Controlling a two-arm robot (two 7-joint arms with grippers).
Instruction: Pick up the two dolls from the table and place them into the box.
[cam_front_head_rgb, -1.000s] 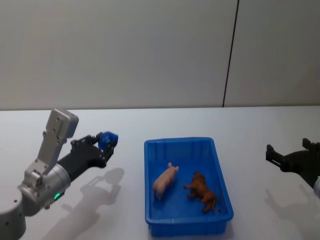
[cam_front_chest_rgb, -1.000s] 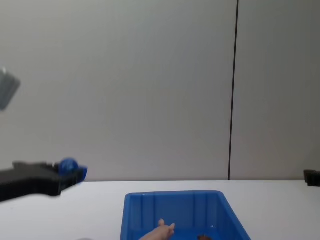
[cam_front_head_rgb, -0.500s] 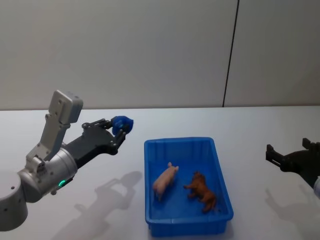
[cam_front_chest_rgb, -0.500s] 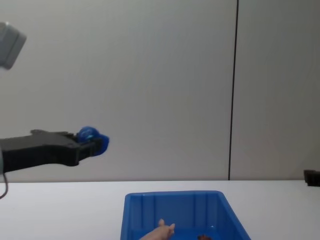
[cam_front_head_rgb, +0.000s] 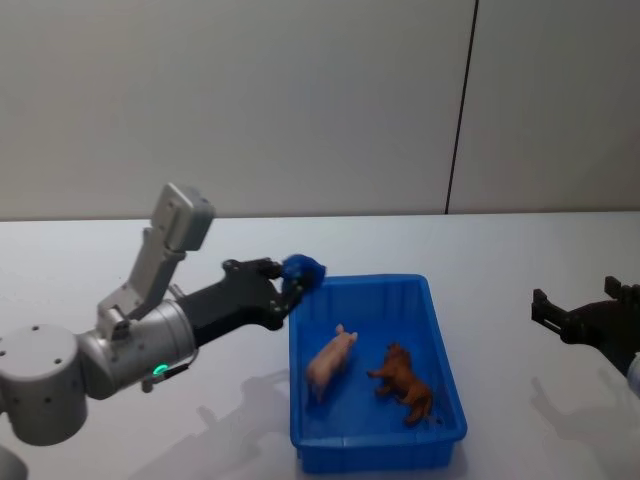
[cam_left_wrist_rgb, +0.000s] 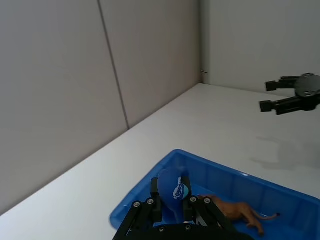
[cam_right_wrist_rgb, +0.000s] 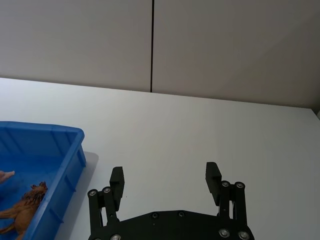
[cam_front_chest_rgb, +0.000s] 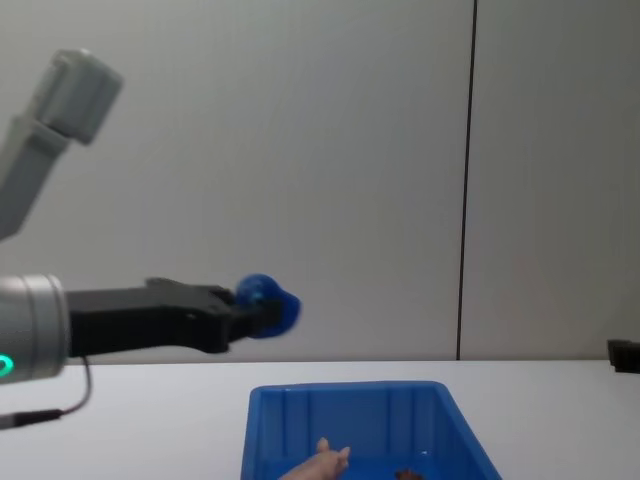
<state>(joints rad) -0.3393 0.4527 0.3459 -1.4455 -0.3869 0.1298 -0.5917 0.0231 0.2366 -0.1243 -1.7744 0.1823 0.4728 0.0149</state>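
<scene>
Since a second ago, left gripper (cam_front_head_rgb: 283, 283) had swung right with its blue thing (cam_front_head_rgb: 301, 269), reaching the box's (cam_front_head_rgb: 440, 352) far left corner

Table (cam_front_head_rgb: 500, 250) lay wide and white, with the box in its middle. Inside the box lay both dolls, the pink doll (cam_front_head_rgb: 330, 361) left of the brown doll (cam_front_head_rgb: 403, 382), close but apart. Left gripper hung above the rim, clamped on the small blue thing. Right gripper (cam_front_head_rgb: 575, 318) stayed at the right edge, clear of the box, its fingers (cam_right_wrist_rgb: 213, 177) spread wide and holding nothing
</scene>
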